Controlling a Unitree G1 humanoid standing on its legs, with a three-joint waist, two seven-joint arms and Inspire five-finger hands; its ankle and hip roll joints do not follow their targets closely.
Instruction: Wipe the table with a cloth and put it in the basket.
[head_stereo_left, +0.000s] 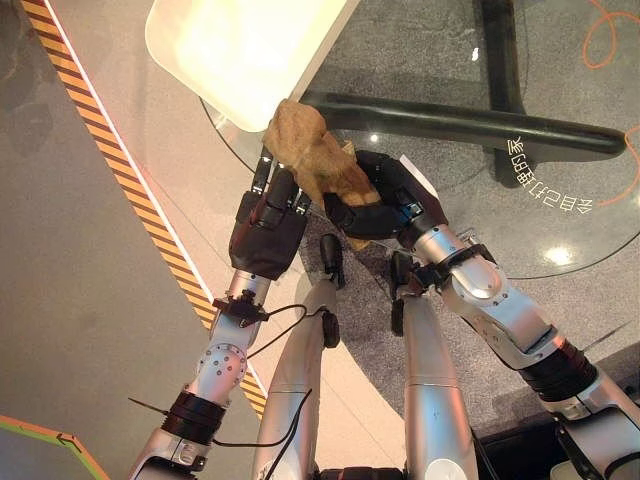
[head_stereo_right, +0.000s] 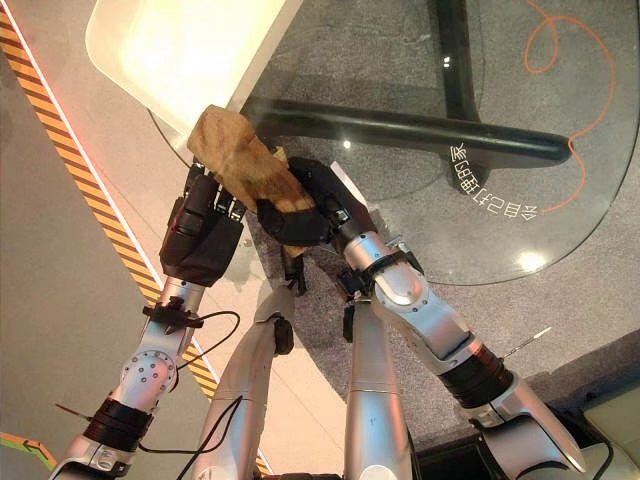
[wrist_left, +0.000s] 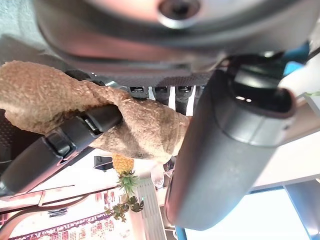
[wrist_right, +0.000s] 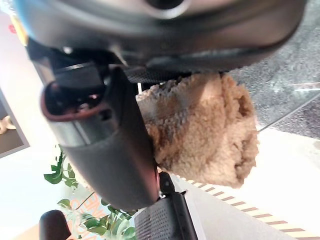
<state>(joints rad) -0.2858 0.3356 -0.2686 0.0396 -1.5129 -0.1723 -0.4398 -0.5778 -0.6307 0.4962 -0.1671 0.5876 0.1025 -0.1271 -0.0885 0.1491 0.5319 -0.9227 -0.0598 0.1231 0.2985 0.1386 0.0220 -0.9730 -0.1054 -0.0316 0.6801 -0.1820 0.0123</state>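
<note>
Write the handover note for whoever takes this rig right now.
Right hand: shut on the fluffy tan cloth, held bunched above the edge of the round glass table.
Left hand: its fingers are spread open beside the cloth.
Cream rectangular tray lies on the table beyond the hands.
Whether wiping is done can't be told. Left: put the cloth in the basket.
</note>
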